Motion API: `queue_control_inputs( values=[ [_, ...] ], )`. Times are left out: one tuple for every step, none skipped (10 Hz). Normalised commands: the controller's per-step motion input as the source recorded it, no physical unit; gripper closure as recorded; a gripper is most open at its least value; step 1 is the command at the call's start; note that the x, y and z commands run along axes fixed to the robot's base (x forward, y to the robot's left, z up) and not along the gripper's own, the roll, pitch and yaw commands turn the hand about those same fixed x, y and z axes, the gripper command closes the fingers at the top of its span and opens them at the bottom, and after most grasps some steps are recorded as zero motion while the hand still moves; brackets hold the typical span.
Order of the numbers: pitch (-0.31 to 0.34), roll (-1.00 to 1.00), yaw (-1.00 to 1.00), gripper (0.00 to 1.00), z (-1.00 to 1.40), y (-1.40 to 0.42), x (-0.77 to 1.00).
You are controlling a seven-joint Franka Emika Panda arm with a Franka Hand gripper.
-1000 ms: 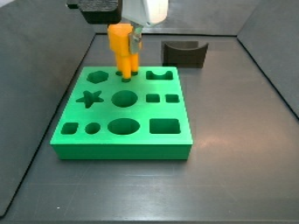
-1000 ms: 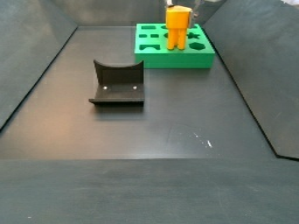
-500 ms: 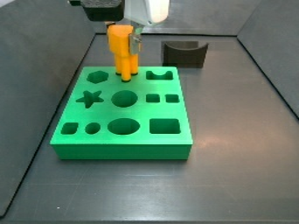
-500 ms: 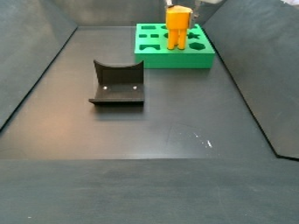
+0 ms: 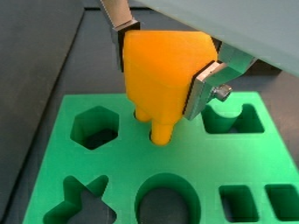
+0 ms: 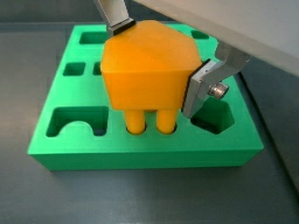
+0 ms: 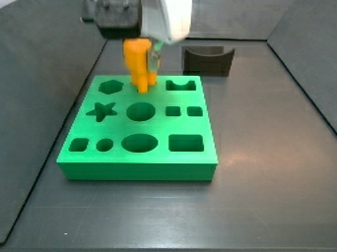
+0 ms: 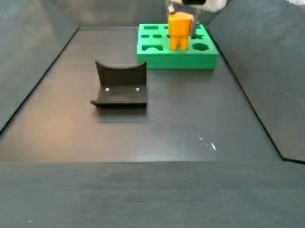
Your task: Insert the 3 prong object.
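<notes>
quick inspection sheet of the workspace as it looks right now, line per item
surface: dark floor inside dark walls, bare apart from the items below
job's things: orange 3 prong object held upright, prongs down at the rear slots of the green block; in a wrist view the prongs reach into the slot
green block: other shaped holes look empty
clutter: dark grey block with curved notch apart from the green block
pincer: above the green block's rear edge, silver fingers clamped on the orange body
cables: nothing seen
surroundings: nothing seen beyond the walls
</notes>
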Motion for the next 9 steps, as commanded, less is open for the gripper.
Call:
queue_control_inputs(
  values=[
    [0.027,0.21,-0.17,1.0,-0.48,0.0,0.14],
    [0.003,0.25,-0.17,1.0,-0.48,0.0,0.05],
    [0.0,0.24,-0.08,1.0,-0.42,0.02,0.0],
    [0.0,0.17,0.0,1.0,-0.34,0.01,0.0],
    [0.0,0.06,0.0,1.0,-0.21,0.02,0.0],
    [0.026,0.06,-0.03,1.0,-0.46,0.03,0.11],
    [0.046,0.0,-0.09,1.0,-0.51,0.07,0.13],
    [0.0,-0.26,-0.11,1.0,-0.33,0.06,0.08],
    [0.0,-0.03,0.0,1.0,-0.01,0.0,0.0]
  ],
)
